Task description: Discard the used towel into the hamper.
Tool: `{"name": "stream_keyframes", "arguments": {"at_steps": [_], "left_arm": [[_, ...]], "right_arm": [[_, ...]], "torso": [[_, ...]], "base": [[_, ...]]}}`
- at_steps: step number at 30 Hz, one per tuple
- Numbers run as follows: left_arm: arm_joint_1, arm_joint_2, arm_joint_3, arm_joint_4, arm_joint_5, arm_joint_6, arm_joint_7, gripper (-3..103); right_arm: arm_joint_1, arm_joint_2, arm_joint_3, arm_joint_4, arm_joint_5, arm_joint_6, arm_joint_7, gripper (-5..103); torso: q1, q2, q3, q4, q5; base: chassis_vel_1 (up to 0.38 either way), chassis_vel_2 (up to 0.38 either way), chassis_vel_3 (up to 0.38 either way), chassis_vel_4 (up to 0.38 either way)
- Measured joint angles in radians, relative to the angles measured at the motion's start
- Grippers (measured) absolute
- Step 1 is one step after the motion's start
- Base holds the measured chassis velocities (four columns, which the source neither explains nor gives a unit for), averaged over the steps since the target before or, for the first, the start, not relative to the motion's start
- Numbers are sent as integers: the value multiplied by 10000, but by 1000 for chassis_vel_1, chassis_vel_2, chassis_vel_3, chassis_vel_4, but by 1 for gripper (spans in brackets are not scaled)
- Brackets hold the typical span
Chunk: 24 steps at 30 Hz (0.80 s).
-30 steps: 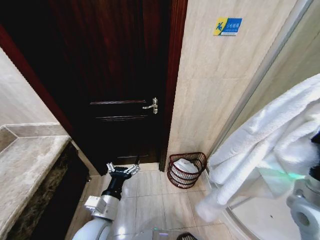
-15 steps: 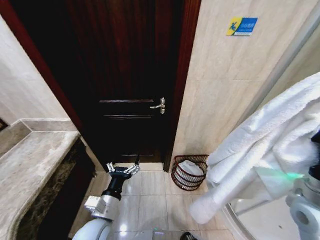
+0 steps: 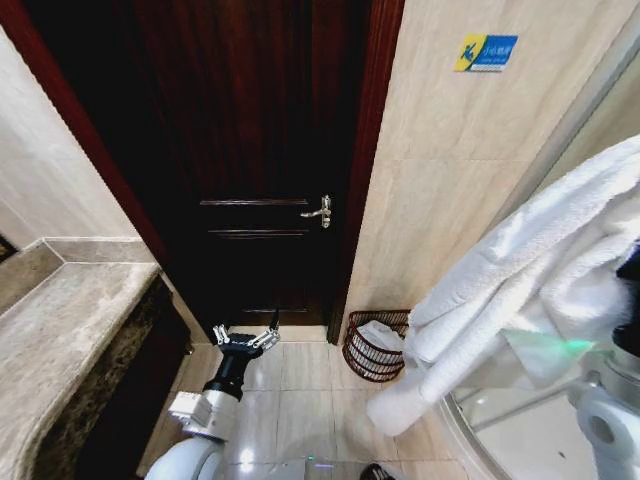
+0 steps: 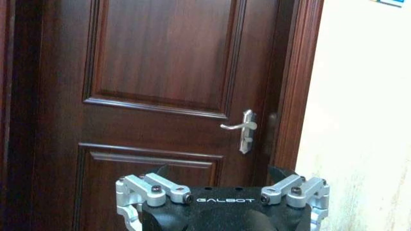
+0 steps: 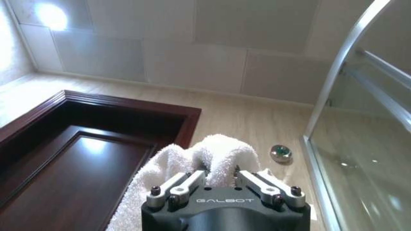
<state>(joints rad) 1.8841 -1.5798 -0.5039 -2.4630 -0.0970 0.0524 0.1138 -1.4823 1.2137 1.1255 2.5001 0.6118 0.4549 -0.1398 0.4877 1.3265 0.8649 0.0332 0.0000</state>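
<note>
Hanging from the right side of the head view, the towel (image 3: 520,270) is seen to the right of the hamper (image 3: 372,347) on the floor beside the door (image 3: 260,150). The left gripper (image 3: 246,338) is held low, jaws spread empty. From the right wrist, the right gripper (image 5: 220,180) is seen clamped on towel folds.

Dark wood door (image 3: 255,170) fills frame centre, silver lever handle (image 3: 319,210) at mid-right. Beige tiled wall (image 3: 440,190) right of it — blue-yellow sign (image 3: 486,51) upper right. Marble counter (image 3: 55,335) lower left, beige tile floor (image 3: 300,400) at bottom.
</note>
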Motion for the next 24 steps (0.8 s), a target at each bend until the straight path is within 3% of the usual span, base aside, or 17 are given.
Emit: {"name": "stream_keyframes", "arguments": {"at_steps": [16, 24], "left_arm": [[0, 0, 0, 0, 0, 1, 0, 100], [-1, 0, 0, 0, 0, 0, 0, 100]], "right_arm": [[506, -360, -361, 0, -12, -180, 18, 10], [1333, -969, -540, -496, 77, -320, 254, 10]], "torso": [[-3, -3, -3, 0, 0], [3, -9, -2, 0, 0]], "base": [[-66, 72, 71, -76], [-125, 123, 127, -121]]}}
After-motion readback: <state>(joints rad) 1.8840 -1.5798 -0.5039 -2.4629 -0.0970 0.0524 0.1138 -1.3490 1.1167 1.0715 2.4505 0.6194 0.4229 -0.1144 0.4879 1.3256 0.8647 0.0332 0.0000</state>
